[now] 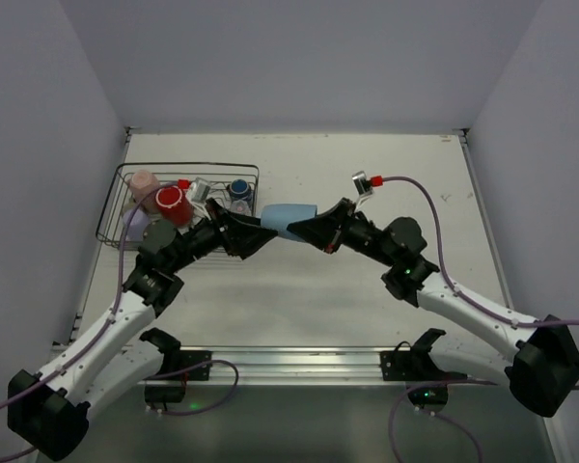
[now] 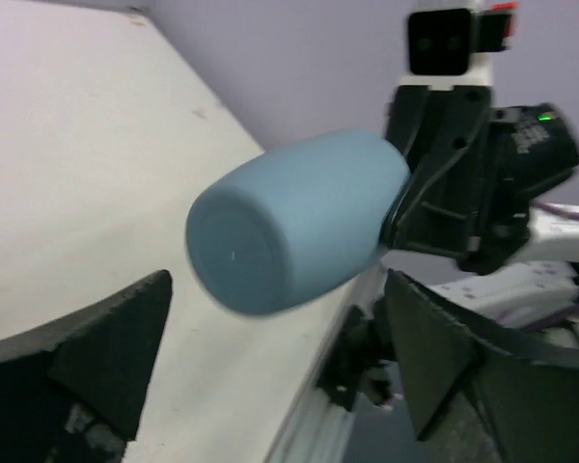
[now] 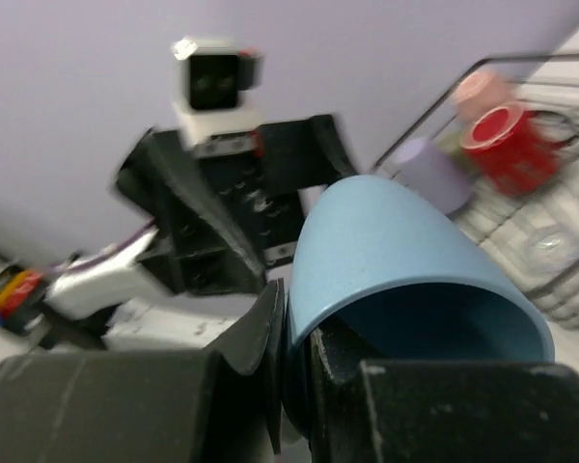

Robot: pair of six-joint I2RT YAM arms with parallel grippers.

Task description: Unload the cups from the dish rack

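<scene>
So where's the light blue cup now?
Top view: the light blue cup hangs sideways just right of the dish rack, rim pinched by the right gripper, left gripper open at its base.

Top external: fixed, high over the 6 o'clock edge of the table (image 1: 367, 174), looking down on all of it; dish rack (image 1: 179, 198) at 10 o'clock.

Left wrist: close, facing the base of the blue cup (image 2: 294, 217), with the right gripper (image 2: 410, 203) behind it at 3 o'clock.

Right wrist: very close on the cup's rim, facing the left gripper (image 3: 246, 193) at 11 o'clock and the rack at 2 o'clock.

All three views share the cup.
</scene>
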